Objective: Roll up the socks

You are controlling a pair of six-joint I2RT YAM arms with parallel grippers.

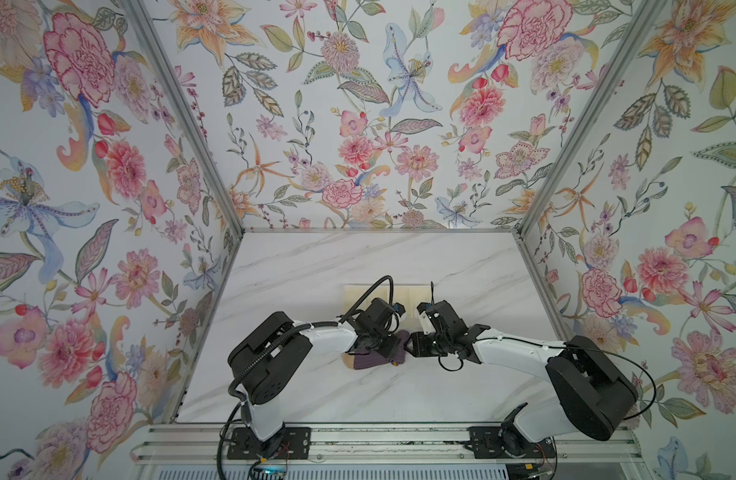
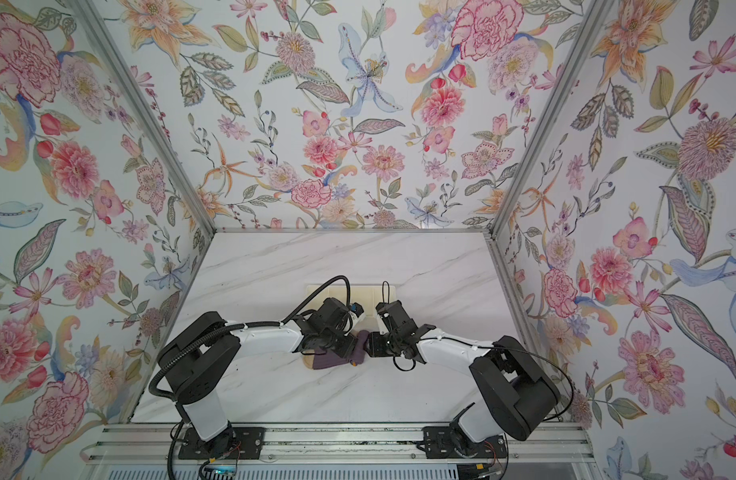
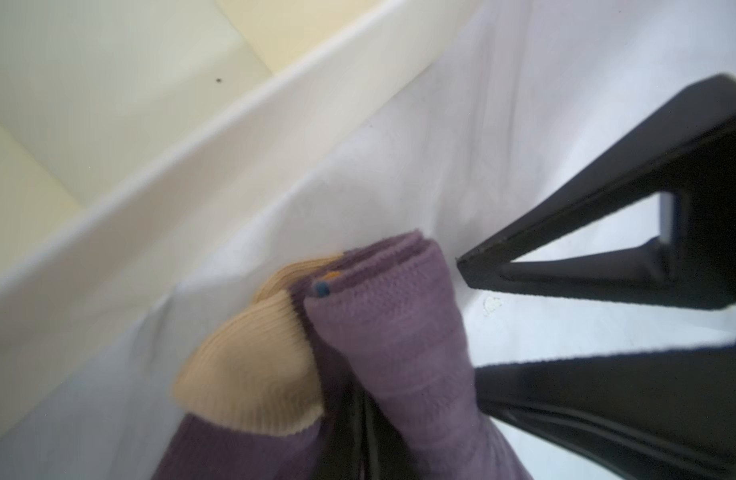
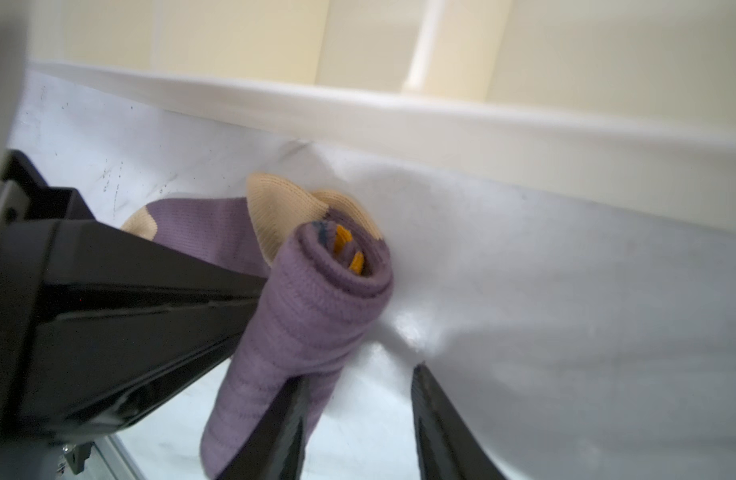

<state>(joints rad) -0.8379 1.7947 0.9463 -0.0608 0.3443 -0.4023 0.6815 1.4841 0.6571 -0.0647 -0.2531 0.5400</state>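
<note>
Two arms meet over the table (image 1: 316,266) | left gripper (image 4: 254,297) clamped on socks (image 4: 316,311), half rolled, tan toe flat | right gripper (image 4: 360,374) part open, grips nothing, one finger (image 4: 274,424) beside them | socks mid-table, just in front of cream tray (image 1: 407,293)

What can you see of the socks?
The socks are purple ribbed knit with tan heel and toe patches. One end is rolled into a tight tube, orange and blue stripes showing in its spiral; the rest lies flat on the white table near a cream tray. The left gripper, shut, pinches into the roll; the open right gripper stands beside it.
</note>
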